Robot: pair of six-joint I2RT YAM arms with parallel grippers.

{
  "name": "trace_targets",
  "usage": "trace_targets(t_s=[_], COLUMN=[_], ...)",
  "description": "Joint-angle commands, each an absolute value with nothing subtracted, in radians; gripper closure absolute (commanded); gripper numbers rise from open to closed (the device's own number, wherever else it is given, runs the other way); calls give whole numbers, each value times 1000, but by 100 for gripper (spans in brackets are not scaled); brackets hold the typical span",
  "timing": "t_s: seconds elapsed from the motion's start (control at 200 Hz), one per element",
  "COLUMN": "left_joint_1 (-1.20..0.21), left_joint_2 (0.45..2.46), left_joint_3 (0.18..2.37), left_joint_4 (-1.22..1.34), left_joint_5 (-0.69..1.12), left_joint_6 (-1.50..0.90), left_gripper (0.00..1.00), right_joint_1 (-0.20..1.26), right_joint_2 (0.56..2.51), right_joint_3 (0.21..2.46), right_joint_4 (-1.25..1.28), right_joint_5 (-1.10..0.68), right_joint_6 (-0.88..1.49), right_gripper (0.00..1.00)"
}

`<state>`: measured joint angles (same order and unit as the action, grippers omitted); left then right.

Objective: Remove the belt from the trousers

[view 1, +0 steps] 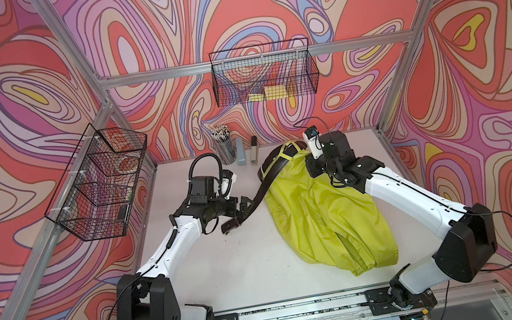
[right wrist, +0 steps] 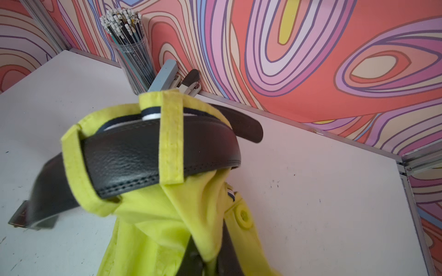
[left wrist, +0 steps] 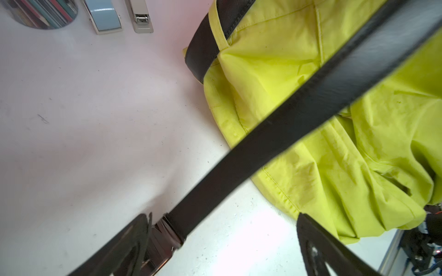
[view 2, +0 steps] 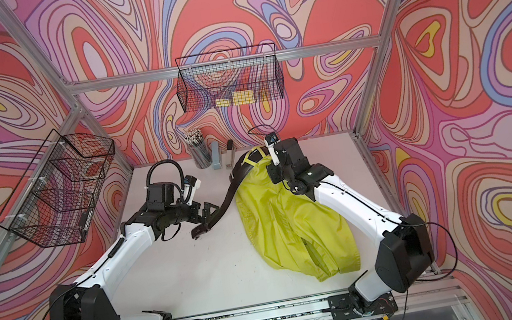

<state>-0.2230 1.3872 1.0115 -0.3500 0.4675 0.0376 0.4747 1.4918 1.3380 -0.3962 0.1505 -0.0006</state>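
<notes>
Two belt loops are holding the belt. Left pincer is gaping empty; right pincer is pinching the trousers.

**Yellow-green trousers, black belt, swirling walls**

The trousers in front of me are plain, bright yellow-green, with belt loops and a button in the same shade. Their waistband lining is striped dark and white. The belt is black with a fine grain, and its buckle is dark and glossy. The table is white with faint grey scuffs. My arms are white with black joints. The walls carry swirls of coral red, lilac, blue, beige and yellow, outlined in dark purple. A black wire basket holds yellow pads. One stapler is pale blue. The pencils are dark with white tips.
</notes>
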Motion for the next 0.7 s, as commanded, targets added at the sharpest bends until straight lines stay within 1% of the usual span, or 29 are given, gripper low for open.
trace_targets(t_s=[0.0, 0.095, 0.245, 0.371, 0.496, 0.581, 0.636, 0.661, 0.696], left_joint_1=[-227, -250, -402, -420, -442, -448, -449, -448, -448], left_joint_2=[1361, 1365, 1404, 1526, 1667, 1750, 1787, 1803, 1819], left_joint_3=[1067, 1093, 1147, 1263, 1424, 1516, 1563, 1585, 1619], left_joint_4=[-393, -356, -271, -204, -255, -315, -335, -353, -381], left_joint_5=[410, 477, 505, 621, 615, 597, 586, 584, 580], left_joint_6=[168, 195, 305, 290, 340, 359, 365, 368, 369], left_gripper=[0, 0, 0, 3, 5, 8, 16, 21, 34], right_joint_1=[477, 476, 477, 476, 477, 478, 477, 479, 477], right_joint_2=[1485, 1482, 1488, 1497, 1497, 1497, 1497, 1499, 1498], right_joint_3=[1393, 1397, 1401, 1407, 1406, 1402, 1399, 1397, 1394], right_joint_4=[-342, -341, -338, -346, -356, -360, -362, -363, -362], right_joint_5=[153, 123, 78, 47, 34, 24, 19, 18, 16], right_joint_6=[19, 20, 22, 23, 22, 17, 15, 15, 14], right_gripper=[100, 100, 100, 100, 100, 100, 100, 100, 100])
